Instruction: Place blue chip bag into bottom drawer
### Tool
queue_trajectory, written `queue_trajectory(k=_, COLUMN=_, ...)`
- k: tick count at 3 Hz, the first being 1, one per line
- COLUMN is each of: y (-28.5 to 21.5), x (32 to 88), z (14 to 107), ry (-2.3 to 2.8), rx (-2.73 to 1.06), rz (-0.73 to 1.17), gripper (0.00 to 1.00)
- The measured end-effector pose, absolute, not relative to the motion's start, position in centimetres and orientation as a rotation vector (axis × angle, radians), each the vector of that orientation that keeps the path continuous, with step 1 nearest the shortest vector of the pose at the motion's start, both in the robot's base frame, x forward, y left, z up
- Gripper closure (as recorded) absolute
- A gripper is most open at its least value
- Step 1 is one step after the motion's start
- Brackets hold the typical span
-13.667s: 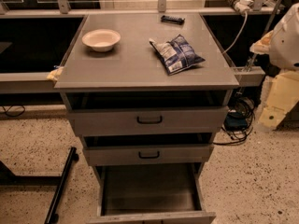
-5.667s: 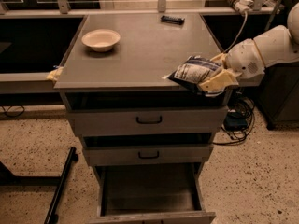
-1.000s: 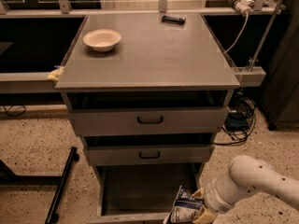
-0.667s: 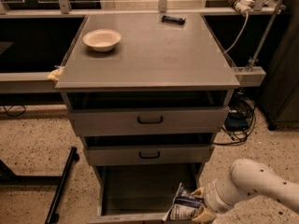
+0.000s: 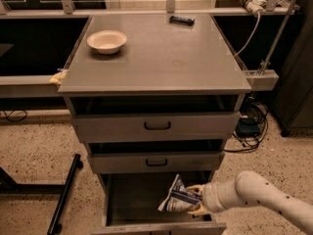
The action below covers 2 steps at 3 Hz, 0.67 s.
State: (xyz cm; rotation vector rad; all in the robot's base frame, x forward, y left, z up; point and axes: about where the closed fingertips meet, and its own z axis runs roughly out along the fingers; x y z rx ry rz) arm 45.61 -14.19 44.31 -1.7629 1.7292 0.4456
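The blue chip bag [image 5: 177, 198] is dark blue with white print and hangs tilted inside the open bottom drawer [image 5: 132, 199], over the right part of its floor. My gripper [image 5: 195, 200] is shut on the bag's right end, reaching in from the right over the drawer's right side. The white arm [image 5: 264, 199] stretches away to the lower right. I cannot tell whether the bag touches the drawer floor.
The grey cabinet top [image 5: 161, 58] holds a white bowl [image 5: 107, 41] at the back left and a small black bar [image 5: 182, 20] at the back. Two shallower drawers with black handles [image 5: 157, 126] stand slightly open above. A black stand leg [image 5: 66, 192] lies left; cables [image 5: 249, 126] right.
My gripper with the chip bag has moved left and farther into the bottom drawer, from its front right corner to above its floor.
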Motion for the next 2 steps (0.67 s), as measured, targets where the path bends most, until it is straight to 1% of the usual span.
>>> queue_trajectory(k=2, y=-10.5, x=52.9, z=41.4, ry=1.543, rx=-1.726, rz=0.494, gripper=1.0)
